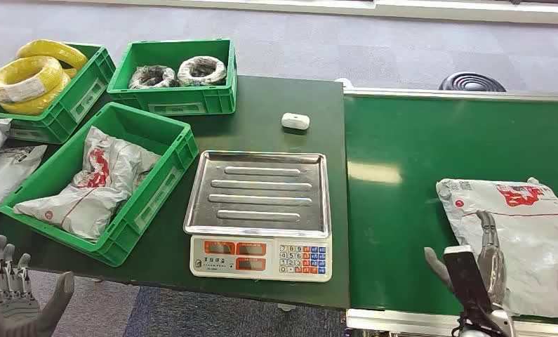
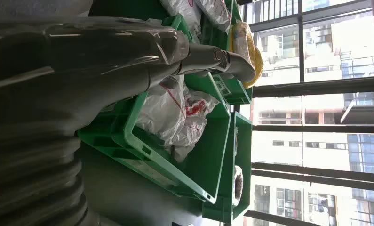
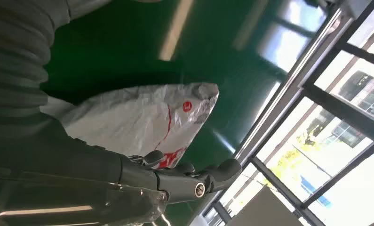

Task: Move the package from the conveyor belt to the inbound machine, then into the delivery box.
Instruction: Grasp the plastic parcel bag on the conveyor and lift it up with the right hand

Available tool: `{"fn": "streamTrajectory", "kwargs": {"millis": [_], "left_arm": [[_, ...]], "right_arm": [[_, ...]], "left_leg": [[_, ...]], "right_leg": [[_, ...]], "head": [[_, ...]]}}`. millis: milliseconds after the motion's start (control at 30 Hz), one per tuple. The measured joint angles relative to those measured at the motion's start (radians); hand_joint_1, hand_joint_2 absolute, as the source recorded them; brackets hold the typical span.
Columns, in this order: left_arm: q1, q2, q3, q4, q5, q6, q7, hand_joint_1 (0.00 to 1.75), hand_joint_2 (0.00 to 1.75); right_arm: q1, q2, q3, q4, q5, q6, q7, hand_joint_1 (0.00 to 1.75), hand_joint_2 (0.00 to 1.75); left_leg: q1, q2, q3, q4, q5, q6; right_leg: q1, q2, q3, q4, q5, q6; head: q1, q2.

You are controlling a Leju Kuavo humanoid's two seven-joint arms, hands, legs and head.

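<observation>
One grey package with red print lies flat on the green conveyor belt, lower right of the frame in the head view. Right hand: lower right, fingers spread and holding nothing, fingertips reaching over the package's near left edge; whether they touch it cannot be told. The right wrist view shows the same package just beyond the extended fingers. Left hand: lower left corner, off the bench edge, fingers apart and upright, holding nothing.

Centre of frame: one scale with a ribbed steel tray and a keypad front, standing on the dark green bench just left of the belt. Left of it: one green bin holding grey bagged parcels. Upper left: one bin with yellow cable coils; beside it, one bin with two wrapped coils. One small white object sits behind the scale.
</observation>
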Motion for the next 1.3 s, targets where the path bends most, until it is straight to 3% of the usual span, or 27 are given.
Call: {"fn": "streamTrajectory", "kwargs": {"millis": [133,233,400,600,733,933,1100,1200,1300], "left_arm": [[0.005,0.003,-0.002,0.000,0.002,0.004,0.000,0.00,1.75],[0.012,0.013,-0.015,0.000,0.004,0.025,-0.005,0.00,1.75],[0.023,0.077,-0.094,0.018,0.034,0.098,-0.017,0.00,1.75],[0.014,0.170,-0.205,0.054,0.080,0.194,-0.020,0.00,1.75],[0.004,0.206,-0.259,0.074,0.093,0.226,-0.023,0.00,1.75],[0.005,0.218,-0.281,0.075,0.092,0.259,-0.019,0.00,1.75],[0.011,0.218,-0.281,0.068,0.086,0.259,-0.013,0.00,1.75],[0.012,0.217,-0.281,0.067,0.083,0.256,-0.016,0.00,1.75],[0.010,0.218,-0.283,0.067,0.086,0.258,-0.030,0.00,1.75]], "right_arm": [[-0.035,-0.021,-0.014,0.051,0.011,-0.005,0.001,0.00,1.75],[-0.069,-0.051,-0.019,0.109,0.089,-0.037,0.074,0.00,1.75],[-0.221,-0.200,-0.020,0.405,0.238,0.011,0.300,0.00,1.75],[-0.317,-0.315,-0.019,0.703,0.311,0.129,0.418,0.00,1.75],[-0.357,-0.346,-0.015,0.806,0.337,0.183,0.456,1.75,1.75],[-0.400,-0.351,-0.017,0.845,0.278,0.130,0.346,1.75,1.75],[-0.411,-0.348,-0.020,0.840,0.246,0.106,0.312,1.75,1.75],[-0.397,-0.332,-0.025,0.777,0.157,0.008,0.161,1.75,1.75],[-0.372,-0.295,-0.018,0.604,0.039,-0.088,0.026,1.75,1.75]], "left_leg": [[0.000,-0.001,0.000,0.000,0.000,0.000],[0.001,-0.001,-0.001,0.000,0.000,0.000],[-0.001,-0.003,-0.001,0.000,0.001,0.001],[-0.002,-0.006,-0.003,0.000,0.001,0.002],[-0.002,-0.006,-0.003,0.000,0.001,0.002],[-0.002,-0.005,-0.004,0.000,0.001,0.002],[-0.002,-0.006,-0.004,0.000,0.002,0.002],[-0.002,-0.005,-0.005,0.000,0.001,0.002],[-0.002,-0.005,-0.004,0.000,0.002,0.002]], "right_leg": [[0.000,0.000,0.000,0.000,0.000,0.000],[0.001,0.000,-0.001,0.000,0.000,0.000],[-0.001,-0.003,0.000,0.000,0.000,0.000],[-0.002,-0.006,0.000,-0.001,0.000,0.001],[-0.001,-0.006,0.000,0.000,0.000,0.001],[-0.002,-0.006,0.000,0.000,0.000,0.001],[-0.002,-0.007,0.001,0.000,0.000,0.001],[-0.002,-0.006,0.000,0.000,0.000,0.001],[-0.001,-0.006,-0.001,0.000,0.000,0.001]], "head": [[-0.001,0.000],[-0.001,0.000],[0.000,0.000],[-0.001,0.000],[-0.001,0.000],[-0.001,0.000],[-0.001,0.000],[-0.001,0.000],[-0.001,0.000]]}}
